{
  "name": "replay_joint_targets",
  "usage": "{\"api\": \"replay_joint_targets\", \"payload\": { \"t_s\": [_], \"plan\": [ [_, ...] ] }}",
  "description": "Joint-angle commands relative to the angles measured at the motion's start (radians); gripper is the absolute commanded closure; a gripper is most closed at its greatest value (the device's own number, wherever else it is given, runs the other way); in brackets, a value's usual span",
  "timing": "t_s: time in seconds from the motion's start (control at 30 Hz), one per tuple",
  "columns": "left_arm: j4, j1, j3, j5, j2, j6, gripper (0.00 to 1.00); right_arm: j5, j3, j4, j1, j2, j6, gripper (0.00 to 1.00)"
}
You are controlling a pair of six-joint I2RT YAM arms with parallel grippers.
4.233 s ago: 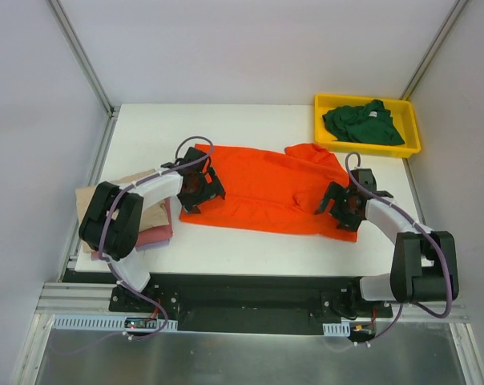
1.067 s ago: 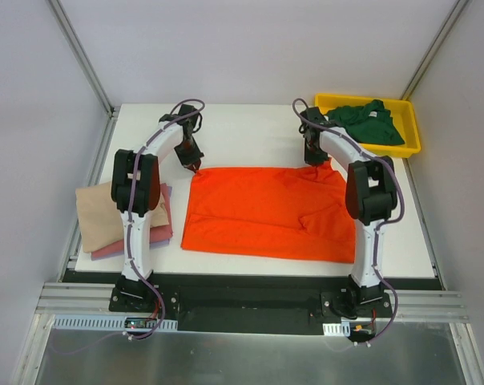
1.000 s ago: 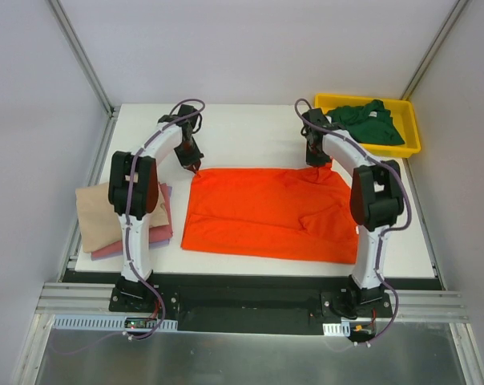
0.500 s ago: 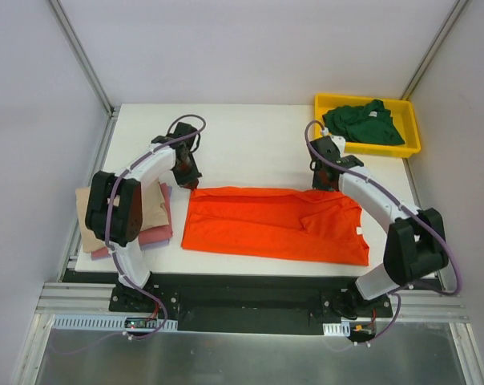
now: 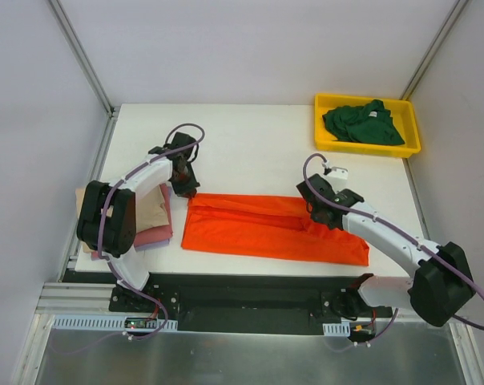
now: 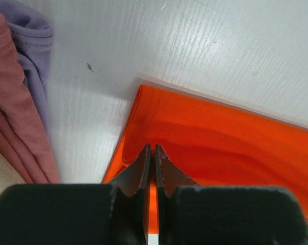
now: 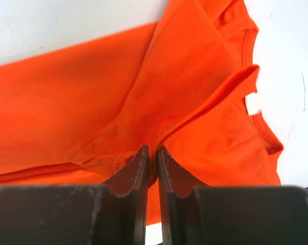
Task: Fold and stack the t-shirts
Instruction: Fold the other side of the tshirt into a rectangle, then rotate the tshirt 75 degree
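Three folded pieces, the tan shirt over the pink shirt and a lavender one, are lying stacked at the left edge of the table, leaving the middle free for work. Just beside them the left gripper is pinching the far left corner of the orange-red shirt, fingers closed on the doubled edge, seemingly so the fold is landing straight. The right gripper is letting go of the same edge near the sleeve. Farther right, the green shirt is waiting in the yellow tray.
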Motion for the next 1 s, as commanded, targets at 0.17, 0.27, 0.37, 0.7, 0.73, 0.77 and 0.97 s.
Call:
{"api": "replay_joint_targets", "payload": {
  "t_s": [0.17,0.27,0.37,0.7,0.73,0.77,0.97],
  "plan": [
    [0.004,-0.002,-0.057,-0.054,-0.07,0.001,0.87,-0.021,-0.121,-0.161,0.131,-0.132,0.261,0.62],
    [-0.008,-0.002,-0.081,-0.089,-0.132,-0.014,0.61,-0.066,-0.139,-0.211,0.165,-0.223,0.273,0.46],
    [-0.046,-0.002,-0.069,-0.138,-0.203,-0.022,0.35,-0.084,-0.139,-0.235,0.167,-0.349,0.235,0.27],
    [-0.01,-0.089,0.055,0.129,-0.124,0.01,0.01,-0.378,-0.167,0.097,-0.08,-0.362,0.049,0.04],
    [0.004,-0.111,0.054,0.16,-0.092,0.009,0.01,-0.449,-0.165,0.097,-0.144,-0.305,0.051,0.04],
    [0.016,-0.131,0.048,0.177,-0.064,0.001,0.01,-0.486,-0.168,0.098,-0.189,-0.251,0.053,0.04],
    [0.056,-0.163,-0.067,0.214,0.027,-0.029,0.01,-0.517,-0.13,0.183,-0.321,0.029,-0.013,0.04]
  ]
}}
